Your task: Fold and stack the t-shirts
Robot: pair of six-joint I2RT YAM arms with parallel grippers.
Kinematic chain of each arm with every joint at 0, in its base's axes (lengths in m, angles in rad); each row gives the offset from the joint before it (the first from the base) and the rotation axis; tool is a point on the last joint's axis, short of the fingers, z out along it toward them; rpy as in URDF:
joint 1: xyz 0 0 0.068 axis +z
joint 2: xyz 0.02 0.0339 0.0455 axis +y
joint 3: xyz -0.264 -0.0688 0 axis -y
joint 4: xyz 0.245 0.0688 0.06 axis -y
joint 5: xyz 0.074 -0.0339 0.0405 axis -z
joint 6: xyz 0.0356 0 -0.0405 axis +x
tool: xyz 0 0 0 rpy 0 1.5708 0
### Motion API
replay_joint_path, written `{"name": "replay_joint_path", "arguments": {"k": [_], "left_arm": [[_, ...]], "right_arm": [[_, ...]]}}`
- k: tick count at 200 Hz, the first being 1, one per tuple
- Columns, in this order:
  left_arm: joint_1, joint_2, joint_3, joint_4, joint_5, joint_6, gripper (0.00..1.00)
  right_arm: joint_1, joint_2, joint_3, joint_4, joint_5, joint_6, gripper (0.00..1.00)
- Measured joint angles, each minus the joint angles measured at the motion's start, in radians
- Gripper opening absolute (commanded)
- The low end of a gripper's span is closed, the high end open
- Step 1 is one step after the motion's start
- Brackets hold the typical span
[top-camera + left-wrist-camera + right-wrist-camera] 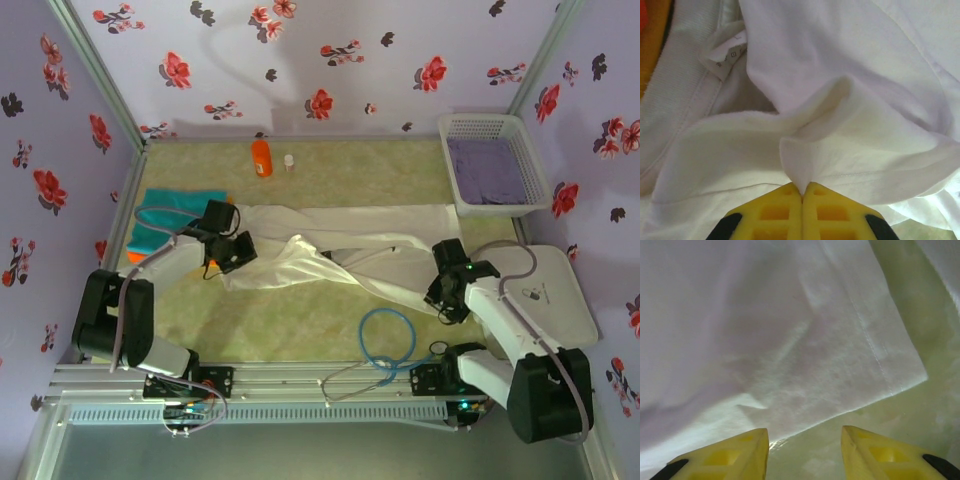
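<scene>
Well, shirts: three, one white tee (345, 248), two folded.
White tee: wrinkled, spread across table (290, 325) between the arms.
Folded pair: teal shirt (172, 205) atop orange shirt (133, 256), far left.
Left gripper (801, 192): clamped on tee fold.
Right gripper (805, 434): parted, empty, over hem.

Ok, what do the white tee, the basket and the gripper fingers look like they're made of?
The white tee looks like soft matte knit, probably cotton: it creases, with stitched hems and a ribbed collar. The basket looks like rigid white plastic, its walls latticed. The fingers seem moulded yellow plastic with recessed pockets.
</scene>
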Motion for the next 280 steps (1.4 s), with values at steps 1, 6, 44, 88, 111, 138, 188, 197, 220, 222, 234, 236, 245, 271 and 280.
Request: {"name": "replay_joint_path", "arguments": {"k": [1, 6, 44, 88, 111, 138, 188, 197, 220, 222, 234, 236, 245, 271, 280], "left_arm": [[0.000, 0.000, 0.000, 0.000, 0.000, 0.000, 0.00], [0.000, -0.003, 0.000, 0.000, 0.000, 0.001, 0.00], [0.002, -0.022, 0.006, -0.012, 0.000, 0.010, 0.00], [0.002, -0.047, 0.013, -0.027, 0.000, 0.018, 0.00], [0.002, -0.061, 0.013, -0.033, 0.000, 0.019, 0.00], [0.002, -0.081, 0.013, -0.053, 0.000, 0.019, 0.00], [0.002, -0.099, 0.013, -0.056, 0.000, 0.019, 0.00], [0.002, -0.099, 0.013, -0.056, 0.000, 0.019, 0.00], [0.002, -0.101, 0.013, -0.065, 0.000, 0.022, 0.00], [0.002, -0.101, 0.013, -0.066, 0.000, 0.022, 0.00], [0.002, -0.107, 0.013, -0.070, 0.000, 0.022, 0.00], [0.002, -0.109, 0.013, -0.071, 0.000, 0.022, 0.00], [0.002, -0.117, 0.013, -0.072, 0.000, 0.022, 0.00], [0.002, -0.141, 0.019, -0.086, 0.000, 0.022, 0.00], [0.002, -0.148, 0.023, -0.094, 0.000, 0.022, 0.00]], "right_arm": [[0.000, 0.002, -0.001, 0.001, 0.000, 0.001, 0.42], [0.000, 0.014, -0.011, 0.009, -0.003, 0.007, 0.41], [0.000, 0.093, -0.038, 0.058, -0.010, 0.030, 0.39], [0.000, 0.108, -0.039, 0.099, -0.008, 0.046, 0.34], [0.000, 0.108, -0.037, 0.097, -0.006, 0.047, 0.34], [0.000, 0.092, -0.023, 0.089, 0.000, 0.047, 0.35], [0.000, 0.028, 0.014, 0.064, 0.037, 0.043, 0.39], [0.000, 0.037, 0.013, 0.066, 0.037, 0.043, 0.39], [0.000, 0.083, -0.012, 0.089, 0.028, 0.043, 0.36], [0.000, 0.088, -0.015, 0.092, 0.027, 0.043, 0.35], [0.000, 0.114, -0.029, 0.103, 0.024, 0.044, 0.32], [0.000, 0.118, -0.032, 0.104, 0.024, 0.044, 0.32], [0.000, 0.126, -0.031, 0.110, 0.024, 0.043, 0.30], [0.000, 0.129, -0.031, 0.126, 0.025, 0.042, 0.21], [0.000, 0.130, -0.030, 0.131, 0.025, 0.044, 0.17]]}}
